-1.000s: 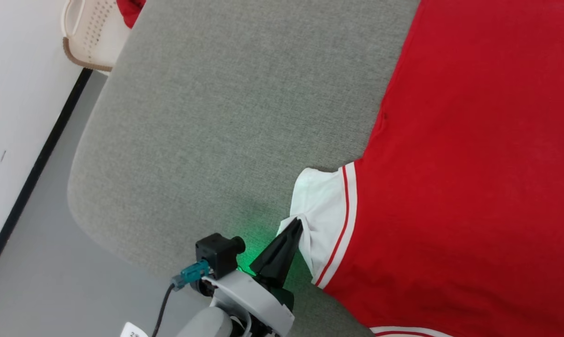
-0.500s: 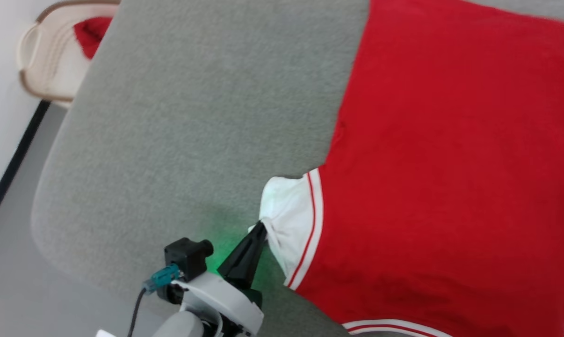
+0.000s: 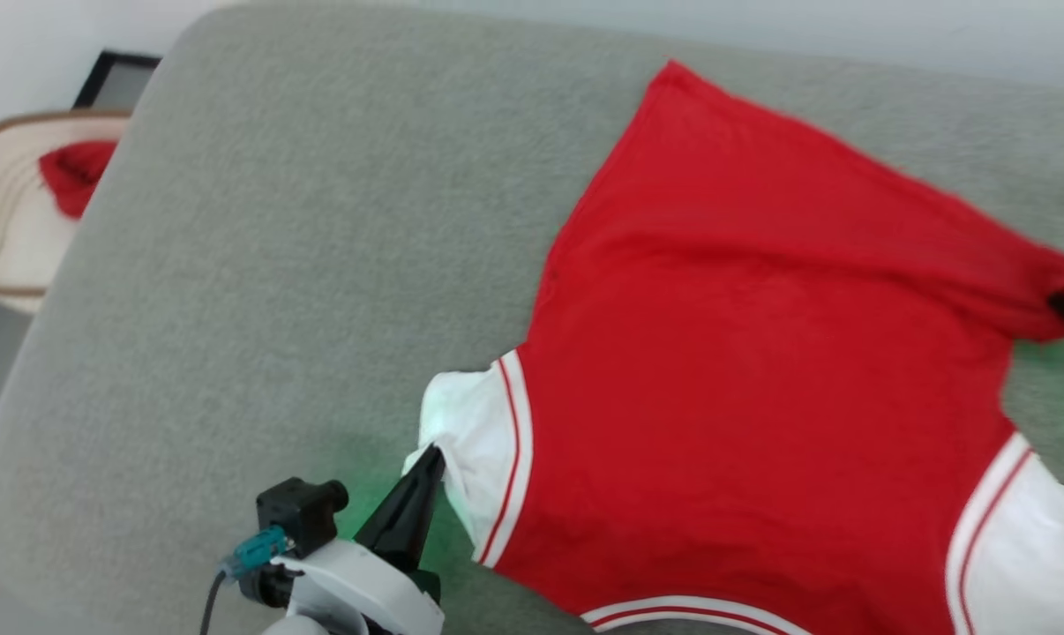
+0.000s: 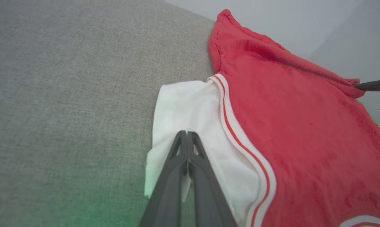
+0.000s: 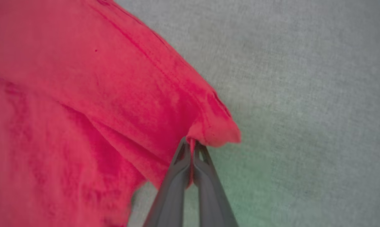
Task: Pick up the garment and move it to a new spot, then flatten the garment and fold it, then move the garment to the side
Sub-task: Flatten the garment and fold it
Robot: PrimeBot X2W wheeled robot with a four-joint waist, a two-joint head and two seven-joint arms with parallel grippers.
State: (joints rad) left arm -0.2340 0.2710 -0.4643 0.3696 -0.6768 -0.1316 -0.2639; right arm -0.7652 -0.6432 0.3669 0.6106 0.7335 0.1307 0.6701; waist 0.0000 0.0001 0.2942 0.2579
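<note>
Our head camera has swung since a second ago; the jersey (image 3: pixel 761 379) lies spread on the grey cushion (image 3: pixel 276 309) but its hem end is now creased. Left gripper (image 3: pixel 432 457) still pinches the white sleeve (image 3: pixel 461 414). Right gripper (image 5: pixel 191 142), newly in sight, pinches the red hem corner (image 5: pixel 215 132).

Grey fabric-covered table (image 3: pixel 258 291), corners rounded; beige basket (image 3: pixel 3 238) beside its left edge, small red cloth (image 3: pixel 73 176) inside
</note>
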